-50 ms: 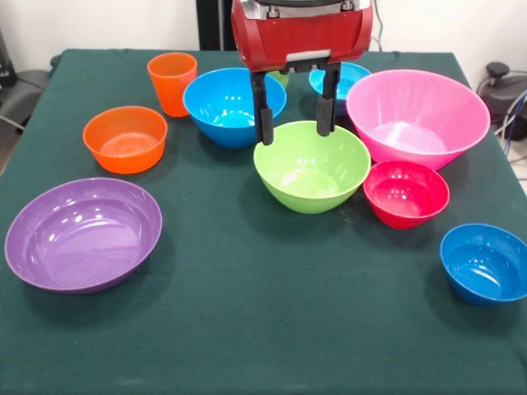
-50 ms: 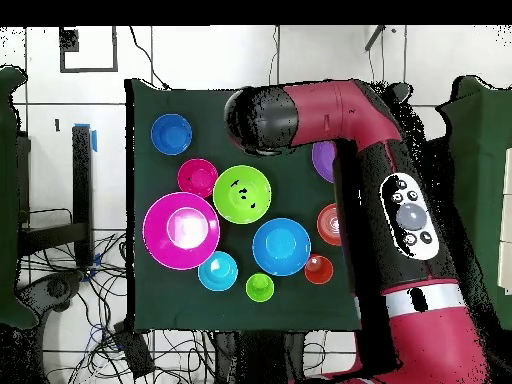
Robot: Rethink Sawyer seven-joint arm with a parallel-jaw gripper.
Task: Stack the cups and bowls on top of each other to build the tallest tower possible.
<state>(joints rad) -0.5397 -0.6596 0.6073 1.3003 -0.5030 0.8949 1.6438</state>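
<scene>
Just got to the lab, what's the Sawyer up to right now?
Nothing is stacked yet. The gripper hangs open over bare cloth on the near side of the lime green bowl mid-table, holding nothing. All the other bowls and cups sit separately on the green table, including the pink bowl and large blue bowl beside it.

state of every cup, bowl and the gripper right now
gripper: open, above bare cloth on green bowl's near side
green bowl: upright, empty
pink bowl: upright, empty
big blue bowl: upright, empty
red bowl: upright, empty
purple bowl: upright, empty
orange bowl: upright, empty
orange cup: upright, unstacked
near blue bowl: upright, empty
</scene>
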